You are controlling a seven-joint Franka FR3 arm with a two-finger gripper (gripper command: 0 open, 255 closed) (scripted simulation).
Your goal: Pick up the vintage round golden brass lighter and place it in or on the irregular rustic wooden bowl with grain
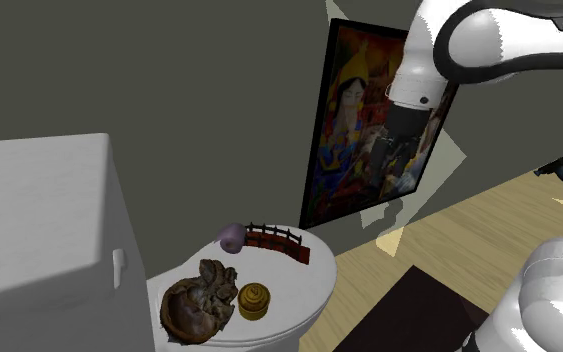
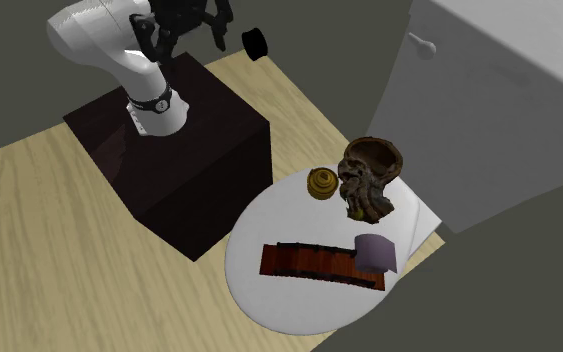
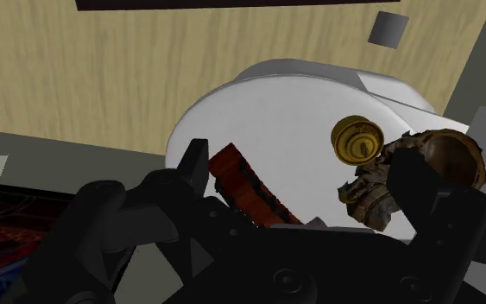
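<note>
The round golden lighter [image 1: 253,300] stands on a round white table [image 1: 304,285], right beside the dark brown, irregular wooden bowl [image 1: 199,308]. From the second exterior view the lighter [image 2: 321,183] almost touches the bowl [image 2: 372,172] at the table's [image 2: 289,300] edge nearest the stand. My gripper [image 1: 400,150] hangs high above the table, in front of a painting, far from both. Seen from the wrist, the fingers [image 3: 194,162] stand apart and open with nothing held; the lighter [image 3: 357,140] and bowl [image 3: 435,160] lie far below, toward the other finger.
A dark red, fence-like piece [image 1: 277,243] and a small purple object [image 1: 231,236] share the table. A white cabinet [image 1: 49,230] stands against the table beyond the bowl. A colourful painting [image 1: 354,120] leans on the grey wall. The dark stand [image 2: 184,150] sits on a wooden floor.
</note>
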